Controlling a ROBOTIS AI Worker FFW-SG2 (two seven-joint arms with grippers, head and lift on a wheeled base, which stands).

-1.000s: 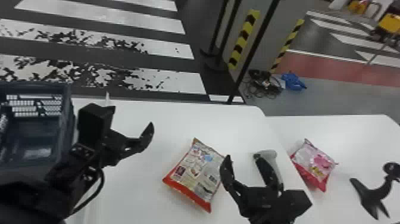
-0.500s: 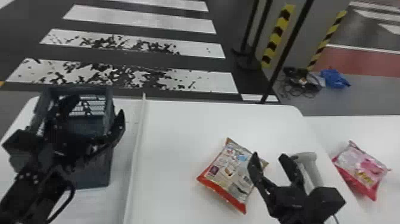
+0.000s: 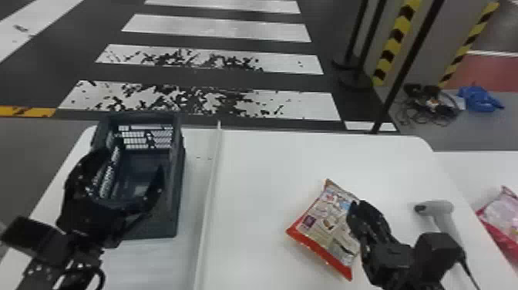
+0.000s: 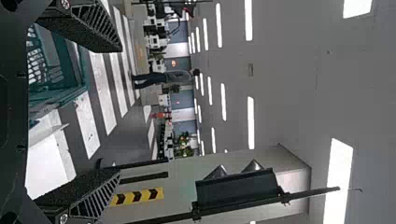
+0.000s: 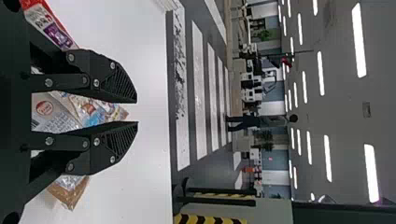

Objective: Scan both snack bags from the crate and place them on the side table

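- Red bag: is lying flat on the surface, probably awaiting its scan.
- Right tool: is hanging at the red bag's right edge, holding nothing and leaving a narrow gap.
- Left tool: is spreading wide and gripping nothing, at the crate, well left of the red bag.
- Pink bag: is resting on the side surface, right of the red bag, beyond the scanner.
- Handling: the red bag is likely behaving as light, soft and slippery; its film is creasing easily, and hard squeezing is risking crushed contents.
- Hold: the puffed middle is offering firmer purchase; a corner grip is inviting slip and swing.
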